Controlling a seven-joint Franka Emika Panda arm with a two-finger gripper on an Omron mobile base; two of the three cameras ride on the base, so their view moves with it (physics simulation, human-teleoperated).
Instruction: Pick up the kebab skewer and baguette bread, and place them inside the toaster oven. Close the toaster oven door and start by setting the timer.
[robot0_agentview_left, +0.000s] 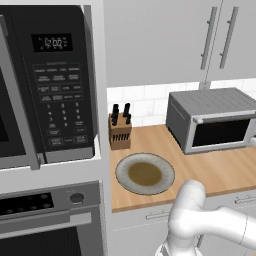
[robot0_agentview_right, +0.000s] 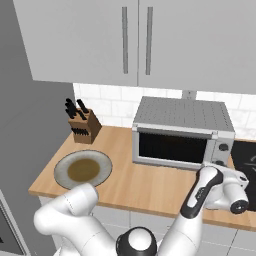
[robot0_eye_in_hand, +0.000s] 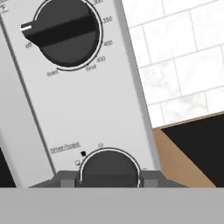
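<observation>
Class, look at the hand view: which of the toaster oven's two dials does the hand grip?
The lower dial, labelled timer/toast; the hand is closed around it. The upper temperature dial sits untouched above.

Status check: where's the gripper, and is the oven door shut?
Gripper closed on the timer knob of the toaster oven. Door shut. Plate bare, nothing blocking.

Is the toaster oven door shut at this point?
Shut. The toaster oven door stands upright, flush with the front of the toaster oven, handle bar along its top.
</observation>
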